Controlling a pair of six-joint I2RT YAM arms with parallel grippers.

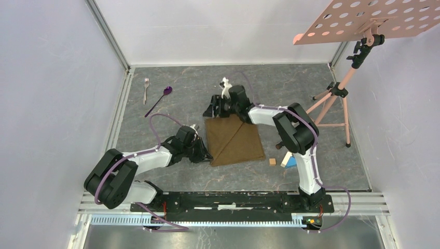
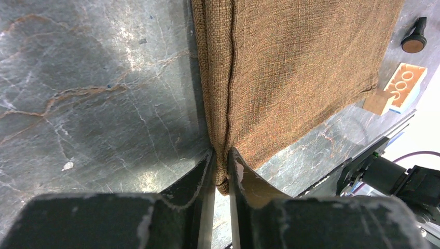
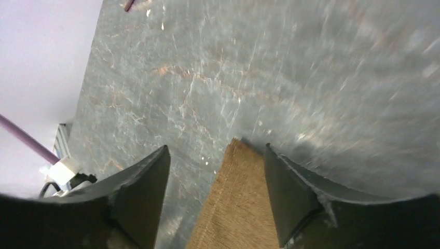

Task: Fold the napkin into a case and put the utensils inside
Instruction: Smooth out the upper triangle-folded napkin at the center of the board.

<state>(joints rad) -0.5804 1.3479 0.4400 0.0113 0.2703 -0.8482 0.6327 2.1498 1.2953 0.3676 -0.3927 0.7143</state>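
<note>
The left arm (image 1: 140,161) lies low, its elbow folded back near the base and its forearm stretched rightward. The left pincer (image 2: 221,153) has its jaws drawn nearly together, nipping a corner of the napkin (image 2: 290,62) between them. The right arm (image 1: 298,135) stands up from its base, bends at the elbow and reaches leftward. The right pincer (image 3: 215,148) hangs with its jaws spread wide, gripping nothing.

The napkin (image 2: 290,67) runs off the top edge of the left wrist view, and its folded tip is lost between the fingers (image 2: 192,181) of the left gripper (image 2: 221,153). The right wrist view smears the tabletop (image 3: 363,78) toward its far edge. A purplish stub (image 3: 129,5) is cut off at that view's top. From above, the right arm (image 1: 296,135) half hides the blue block (image 1: 292,163).
</note>
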